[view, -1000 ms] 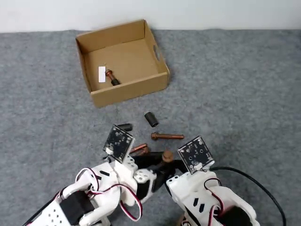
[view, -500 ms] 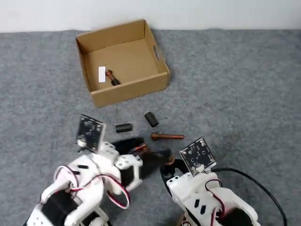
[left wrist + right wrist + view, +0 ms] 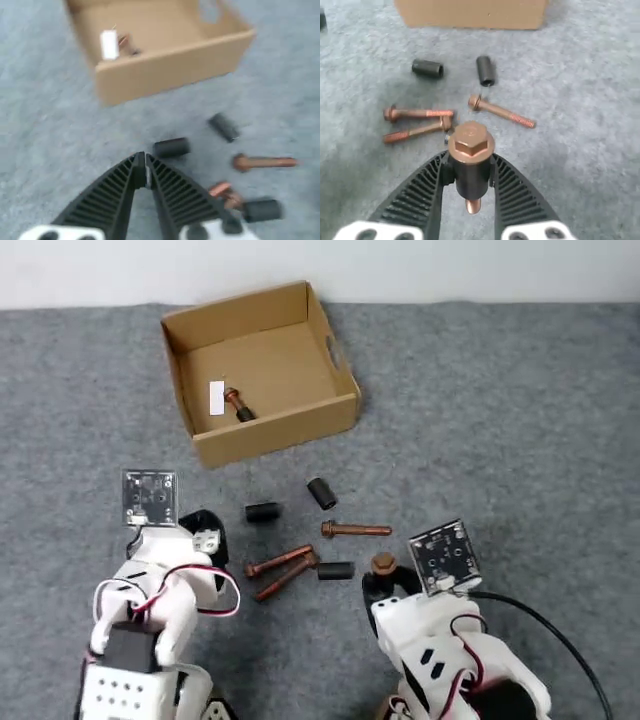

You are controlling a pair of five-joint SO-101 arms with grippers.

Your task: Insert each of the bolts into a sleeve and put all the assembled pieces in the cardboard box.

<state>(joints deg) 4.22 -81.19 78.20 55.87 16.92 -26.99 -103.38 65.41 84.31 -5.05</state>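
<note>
Right jaws clenched on a sleeved bolt (image 3: 470, 172), near the cardboard box (image 3: 285, 432).
Left jaws closed, empty; one assembled piece (image 3: 238, 405) lies inside the box, three bolts (image 3: 356, 530) and three sleeves (image 3: 322, 493) loose near it.

**Colour Findings: Copper, Black, Brown, Grey**

Right claw (image 3: 470, 161): black ribbed fingers (image 3: 422, 197), white base. Between them, the assembled piece (image 3: 470, 175) is a copper bolt in a black sleeve. Just ahead of the claw, loose bolts (image 3: 502, 114) copper, loose sleeves (image 3: 427, 68) black. Carpet (image 3: 585, 100) mottled grey. Farther ahead, cardboard box (image 3: 470, 12) plain brown. Left claw (image 3: 143, 161): black, ribbed.
</note>
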